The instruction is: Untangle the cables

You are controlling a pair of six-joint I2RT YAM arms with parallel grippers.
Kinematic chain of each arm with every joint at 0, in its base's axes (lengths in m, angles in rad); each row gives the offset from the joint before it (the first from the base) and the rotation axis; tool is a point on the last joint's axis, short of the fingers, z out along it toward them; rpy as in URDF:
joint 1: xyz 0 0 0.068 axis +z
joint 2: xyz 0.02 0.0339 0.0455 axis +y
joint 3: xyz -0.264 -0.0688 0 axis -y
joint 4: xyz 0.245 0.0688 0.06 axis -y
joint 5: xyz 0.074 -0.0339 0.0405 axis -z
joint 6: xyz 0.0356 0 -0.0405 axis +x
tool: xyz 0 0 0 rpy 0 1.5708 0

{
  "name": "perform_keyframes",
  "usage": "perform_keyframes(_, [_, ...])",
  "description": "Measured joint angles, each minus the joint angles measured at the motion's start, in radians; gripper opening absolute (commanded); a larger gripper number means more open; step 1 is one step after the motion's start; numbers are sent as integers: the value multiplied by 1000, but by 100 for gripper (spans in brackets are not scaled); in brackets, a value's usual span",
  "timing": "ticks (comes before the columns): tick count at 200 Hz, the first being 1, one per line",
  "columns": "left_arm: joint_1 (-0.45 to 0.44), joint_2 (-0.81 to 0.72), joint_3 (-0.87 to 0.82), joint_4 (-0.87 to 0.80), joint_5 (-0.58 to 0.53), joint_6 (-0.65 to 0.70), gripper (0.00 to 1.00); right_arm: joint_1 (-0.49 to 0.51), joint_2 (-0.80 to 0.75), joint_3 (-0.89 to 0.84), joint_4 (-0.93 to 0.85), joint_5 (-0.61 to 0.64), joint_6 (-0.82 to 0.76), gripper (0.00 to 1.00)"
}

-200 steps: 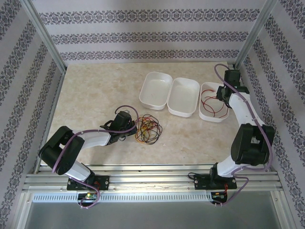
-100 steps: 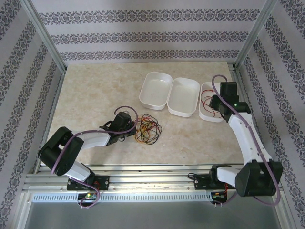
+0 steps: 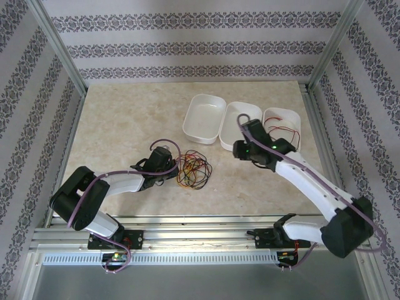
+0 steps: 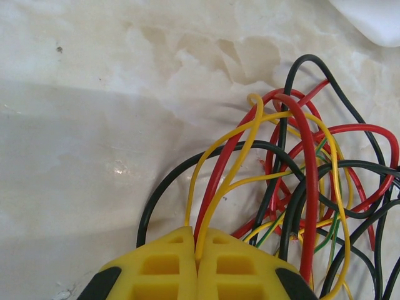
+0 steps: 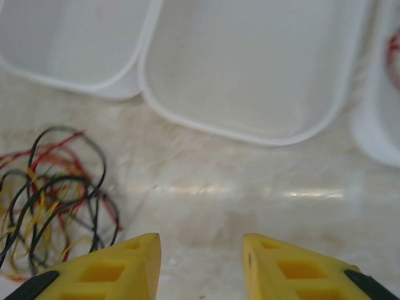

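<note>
Yellow strands of the cables [image 4: 294, 187] ran straight into the seam between the left fingers [image 4: 162, 269]. The left jaws were fully closed, pinching those strands at the near-left edge of the tangle. The cables [image 3: 194, 172] lay in one loose red, yellow and dark heap on the bench [image 3: 125, 125], just right of the left arm [image 3: 119, 182] and just short of the trays.

Against a second earlier, we noted one change. The right arm [image 3: 300, 175] had swung away from above the right tray [image 3: 281, 111] and now reached leftward over the bench in front of the middle tray [image 3: 234, 109]. That uncovered a single red cable [image 3: 284, 132] lying inside the right tray. The left arm and the heap had not shifted.

The right jaws stood apart with bare bench between the fingers [image 5: 119, 269], gripping nothing. They were pointed at the middle tray [image 5: 250, 62], with the cables [image 5: 53, 194] to their left.

The right arm hid the near ends of the middle and right trays from above. The right wrist view was soft, and its left edge cut the heap off. We could not tell whether a red strand beside the yellow ones was also pinched. The left tray [image 3: 187, 125] showed whole.
</note>
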Motion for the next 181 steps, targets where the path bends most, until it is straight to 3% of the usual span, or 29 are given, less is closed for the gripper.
perform_keyframes(31, [0, 0, 0, 0, 1, 0, 0, 116, 141, 66, 3, -25, 23, 35])
perform_keyframes(79, [0, -2, 0, 0, 14, -1, 0, 215, 275, 195, 37, -96, 37, 30])
perform_keyframes(181, [0, -8, 0, 64, 87, -2, 0, 211, 548, 334, 158, -335, 71, 20])
